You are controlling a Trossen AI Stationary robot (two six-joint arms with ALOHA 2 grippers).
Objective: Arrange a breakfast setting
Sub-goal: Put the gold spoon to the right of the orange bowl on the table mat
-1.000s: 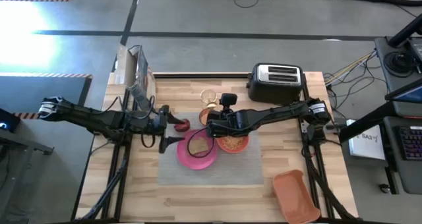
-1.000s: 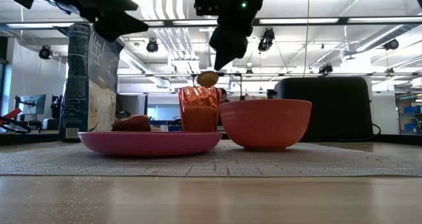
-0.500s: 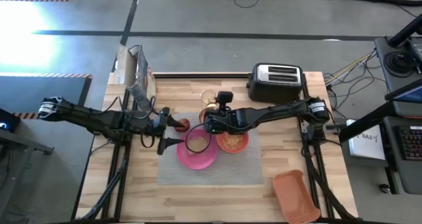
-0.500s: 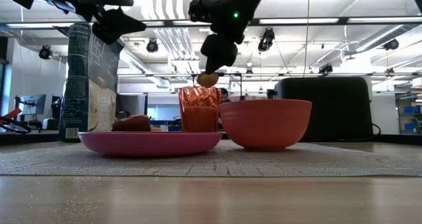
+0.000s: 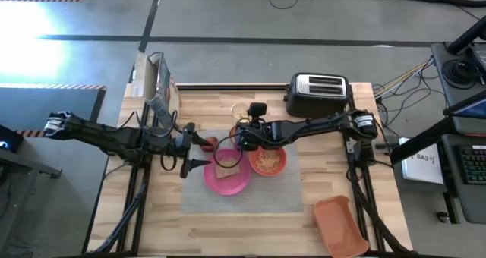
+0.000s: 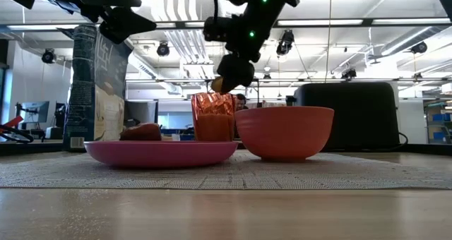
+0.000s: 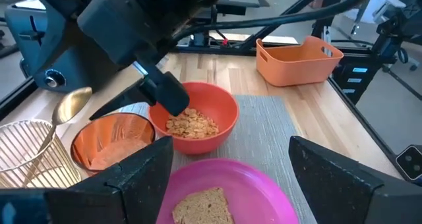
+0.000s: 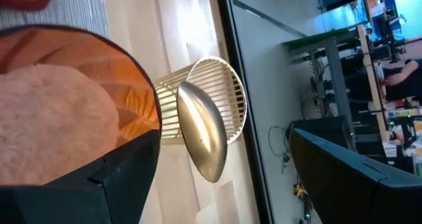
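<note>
Reaching for the gold spoon (image 8: 201, 138), right hand (image 5: 244, 136) drifts off the pink plate (image 5: 226, 178) toward twelve o'clock; hangs now above the small orange cup (image 6: 213, 116). Spoon not yet picked up, still standing in the wire basket. Left hand (image 5: 186, 148) spread wide, empty, at the plate's nine o'clock.

Even overhead light on table (image 5: 304, 205); strong white glare on floor at far left. Low view backlit by bright ceiling strips, arms in silhouette, near tabletop soft. Wrist views: gripper fingers (image 7: 343, 178) blurred, edges bowed.
</note>
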